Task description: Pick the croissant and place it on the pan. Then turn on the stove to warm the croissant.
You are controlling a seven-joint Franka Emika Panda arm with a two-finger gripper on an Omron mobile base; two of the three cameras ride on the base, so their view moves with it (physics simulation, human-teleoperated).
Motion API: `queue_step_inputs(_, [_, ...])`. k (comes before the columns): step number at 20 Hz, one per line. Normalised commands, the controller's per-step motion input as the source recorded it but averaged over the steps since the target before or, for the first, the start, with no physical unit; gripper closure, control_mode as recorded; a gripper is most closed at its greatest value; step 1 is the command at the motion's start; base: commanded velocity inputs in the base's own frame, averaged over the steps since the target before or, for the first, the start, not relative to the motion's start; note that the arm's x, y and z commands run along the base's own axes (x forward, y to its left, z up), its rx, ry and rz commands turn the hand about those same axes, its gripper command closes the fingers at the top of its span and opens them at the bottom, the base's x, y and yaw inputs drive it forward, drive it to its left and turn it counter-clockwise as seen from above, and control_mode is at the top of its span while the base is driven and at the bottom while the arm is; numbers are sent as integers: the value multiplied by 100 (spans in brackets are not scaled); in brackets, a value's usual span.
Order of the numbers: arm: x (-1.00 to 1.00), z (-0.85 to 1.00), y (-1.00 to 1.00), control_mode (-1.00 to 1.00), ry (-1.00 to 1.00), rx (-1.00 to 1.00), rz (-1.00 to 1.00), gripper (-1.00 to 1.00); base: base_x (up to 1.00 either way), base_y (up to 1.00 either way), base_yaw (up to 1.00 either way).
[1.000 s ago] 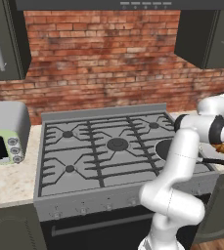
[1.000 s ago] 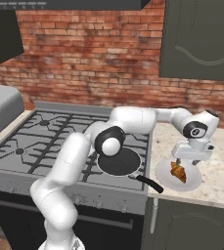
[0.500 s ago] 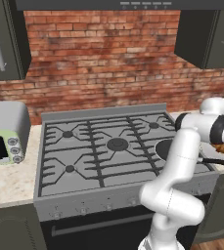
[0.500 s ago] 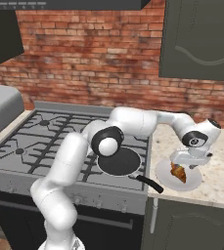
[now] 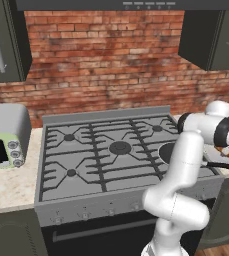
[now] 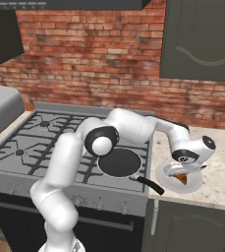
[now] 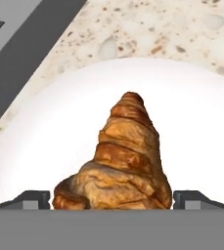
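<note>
With our claw [image 7: 111,199] spread wide astride the croissant [image 7: 121,161] on the white plate [image 7: 50,127], right of the stove [image 6: 45,147], we should sink lower, then pinch its thick middle gently.

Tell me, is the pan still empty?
Empty: the pan on the stove shows only its bare black bottom, and the croissant lies on the white plate.

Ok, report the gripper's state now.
Gripper: open, holding nothing, one finger on each side of the golden-brown crescent croissant on the round white plate.
</note>
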Motion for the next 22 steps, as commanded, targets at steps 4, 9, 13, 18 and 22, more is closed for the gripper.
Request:
queue_step_inputs(4, [0,-47,1,-100,-5,0,0,100,0,0,0])
queue_step_inputs(9, [7,-6,1,-100,0,0,0,100,0,0,0])
queue_step_inputs(13, [-2,45,1,-100,0,0,1,100,0,0,0])
queue_step_inputs(18, [-20,53,23,-100,0,0,4,100,0,0,0])
queue_step_inputs(22, [-32,45,39,-100,0,-4,6,100,0,0,0])
